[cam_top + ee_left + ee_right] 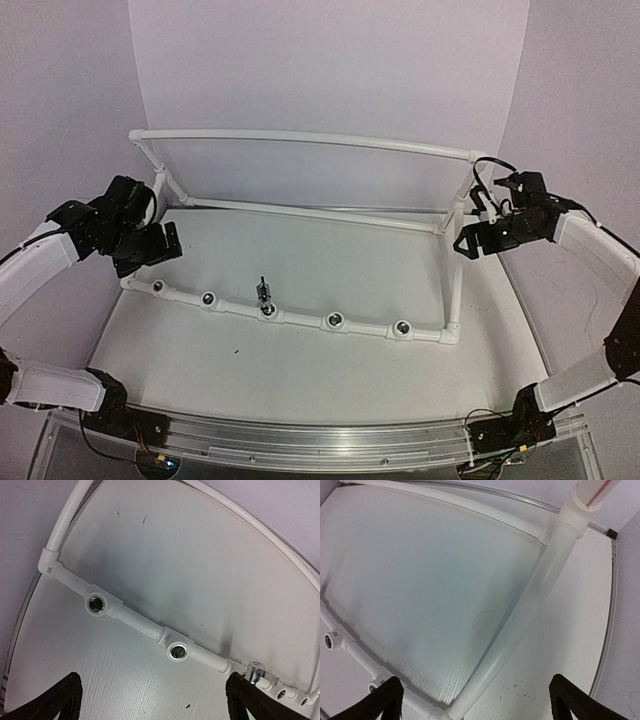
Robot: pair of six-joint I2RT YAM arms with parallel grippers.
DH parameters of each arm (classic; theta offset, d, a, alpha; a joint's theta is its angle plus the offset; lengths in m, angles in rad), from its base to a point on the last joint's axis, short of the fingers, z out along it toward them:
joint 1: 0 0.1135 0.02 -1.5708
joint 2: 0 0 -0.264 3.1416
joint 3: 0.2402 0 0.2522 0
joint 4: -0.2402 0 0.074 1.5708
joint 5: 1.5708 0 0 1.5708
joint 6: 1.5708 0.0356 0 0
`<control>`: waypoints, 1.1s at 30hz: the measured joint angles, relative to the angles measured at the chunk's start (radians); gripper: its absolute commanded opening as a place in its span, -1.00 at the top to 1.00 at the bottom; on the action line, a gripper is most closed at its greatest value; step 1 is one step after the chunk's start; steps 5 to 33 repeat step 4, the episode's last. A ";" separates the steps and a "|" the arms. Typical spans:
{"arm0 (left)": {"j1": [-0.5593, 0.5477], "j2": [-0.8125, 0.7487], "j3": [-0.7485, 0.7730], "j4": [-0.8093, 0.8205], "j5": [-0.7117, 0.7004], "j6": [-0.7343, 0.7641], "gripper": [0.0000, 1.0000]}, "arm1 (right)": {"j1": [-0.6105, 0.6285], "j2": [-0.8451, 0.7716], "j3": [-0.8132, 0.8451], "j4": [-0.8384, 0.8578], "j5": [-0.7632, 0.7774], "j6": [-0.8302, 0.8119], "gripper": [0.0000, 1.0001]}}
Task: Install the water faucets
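Wide open and empty: left claw [160, 248] over the frame's left end, right claw [468, 240] beside the right post [452, 270], not touching it. One faucet [264, 292] sits in the middle socket [268, 311] of the front pipe [300, 318], long axis upright. Can't tell which way its spout points.

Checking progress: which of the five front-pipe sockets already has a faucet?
The middle socket: a chrome faucet stands on it; the other four are open.

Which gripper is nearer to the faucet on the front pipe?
Left. The left gripper hovers to the faucet's left, near the left end of the frame. The right gripper is farther off, by the frame's right post.
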 measured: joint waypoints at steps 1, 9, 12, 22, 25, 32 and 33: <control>0.011 -0.010 -0.008 -0.001 -0.001 0.002 -0.99 | -0.014 -0.008 -0.012 0.000 -0.002 0.001 -0.97; 0.031 -0.028 -0.024 -0.001 -0.001 0.006 -0.99 | -0.041 -0.017 -0.038 0.013 -0.018 0.006 -0.96; 0.031 -0.028 -0.024 -0.001 -0.001 0.006 -0.99 | -0.041 -0.017 -0.038 0.013 -0.018 0.006 -0.96; 0.031 -0.028 -0.024 -0.001 -0.001 0.006 -0.99 | -0.041 -0.017 -0.038 0.013 -0.018 0.006 -0.96; 0.031 -0.028 -0.024 -0.001 -0.001 0.006 -0.99 | -0.041 -0.017 -0.038 0.013 -0.018 0.006 -0.96; 0.031 -0.028 -0.024 -0.001 -0.001 0.006 -0.99 | -0.041 -0.017 -0.038 0.013 -0.018 0.006 -0.96; 0.031 -0.028 -0.024 -0.001 -0.001 0.006 -0.99 | -0.041 -0.017 -0.038 0.013 -0.018 0.006 -0.96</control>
